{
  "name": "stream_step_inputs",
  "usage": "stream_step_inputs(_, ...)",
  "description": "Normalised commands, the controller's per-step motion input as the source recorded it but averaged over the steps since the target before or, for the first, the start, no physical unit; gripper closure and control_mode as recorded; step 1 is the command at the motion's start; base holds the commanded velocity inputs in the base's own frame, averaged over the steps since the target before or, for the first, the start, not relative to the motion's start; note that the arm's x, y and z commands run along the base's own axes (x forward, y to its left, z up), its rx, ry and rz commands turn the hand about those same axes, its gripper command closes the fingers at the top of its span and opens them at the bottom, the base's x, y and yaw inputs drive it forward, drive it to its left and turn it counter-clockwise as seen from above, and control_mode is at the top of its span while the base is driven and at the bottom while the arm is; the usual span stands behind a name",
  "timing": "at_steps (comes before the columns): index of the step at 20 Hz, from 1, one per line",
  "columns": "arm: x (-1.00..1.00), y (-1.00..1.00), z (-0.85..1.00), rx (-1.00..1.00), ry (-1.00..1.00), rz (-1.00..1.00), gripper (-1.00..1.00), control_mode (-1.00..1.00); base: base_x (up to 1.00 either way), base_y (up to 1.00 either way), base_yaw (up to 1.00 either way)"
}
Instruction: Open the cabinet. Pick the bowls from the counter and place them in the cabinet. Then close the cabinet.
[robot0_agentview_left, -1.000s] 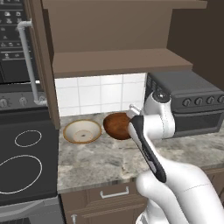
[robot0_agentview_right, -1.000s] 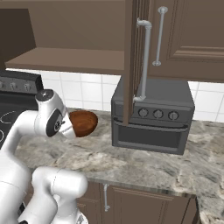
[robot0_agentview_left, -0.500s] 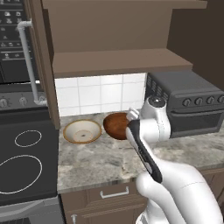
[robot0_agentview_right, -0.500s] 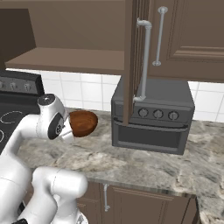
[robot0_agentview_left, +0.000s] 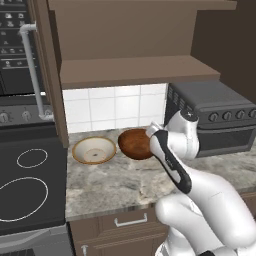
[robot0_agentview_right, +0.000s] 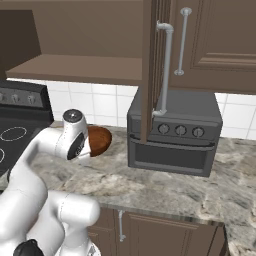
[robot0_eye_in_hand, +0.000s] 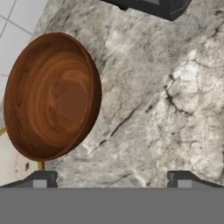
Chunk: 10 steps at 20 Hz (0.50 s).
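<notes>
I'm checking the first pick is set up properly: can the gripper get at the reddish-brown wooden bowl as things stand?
Probably yes. The gripper hangs open just beside the reddish-brown wooden bowl, with bare counter between its fingertips and nothing in between. The tan-rimmed bowl sits on the far side.

I see the deeper bowl (robot0_eye_in_hand: 52, 96) as glossy reddish-brown wood with swirling grain, the shallow bowl (robot0_agentview_left: 93, 150) as smooth cream with a tan rim. The surface (robot0_eye_in_hand: 166, 109) looks like polished marbled grey stone. The cabinet (robot0_agentview_right: 200, 45) is matt dark wood, its bar handles (robot0_agentview_right: 165, 70) satin metal.
</notes>
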Motion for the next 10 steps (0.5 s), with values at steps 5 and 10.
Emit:
stream_step_inputs(5, 0.11, 0.0, -0.22, 0.0, 0.0, 0.02, -1.0, -1.0, 0.0, 0.0, 0.0)
stream_step_inputs(10, 0.21, 0.0, -0.05, 0.0, 0.05, 0.0, -1.0, -1.0, 0.0, 0.0, 0.0)
